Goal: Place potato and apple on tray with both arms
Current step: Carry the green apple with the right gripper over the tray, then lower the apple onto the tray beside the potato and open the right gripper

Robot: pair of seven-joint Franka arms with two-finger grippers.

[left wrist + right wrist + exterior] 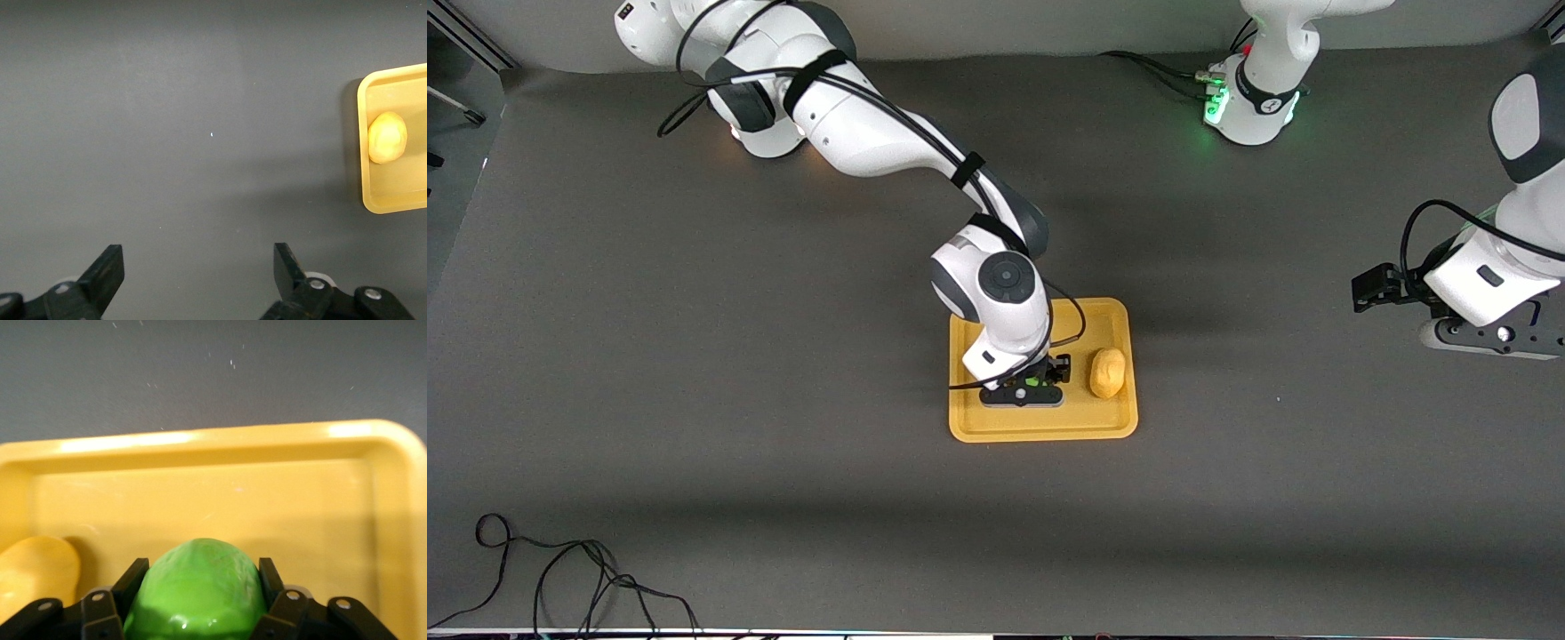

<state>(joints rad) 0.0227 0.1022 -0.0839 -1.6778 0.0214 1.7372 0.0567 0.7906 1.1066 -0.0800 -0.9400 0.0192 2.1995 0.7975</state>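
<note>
A loose cable point(578, 578) lies near the table's front edge, well away from the tray point(1040, 428). The potato point(1107, 372) is in the tray, and the right gripper point(1040, 380) is right beside it, low over the tray, pinching the apple point(200, 587). The left gripper point(197, 277) hangs spread wide over bare table at its own end.
</note>
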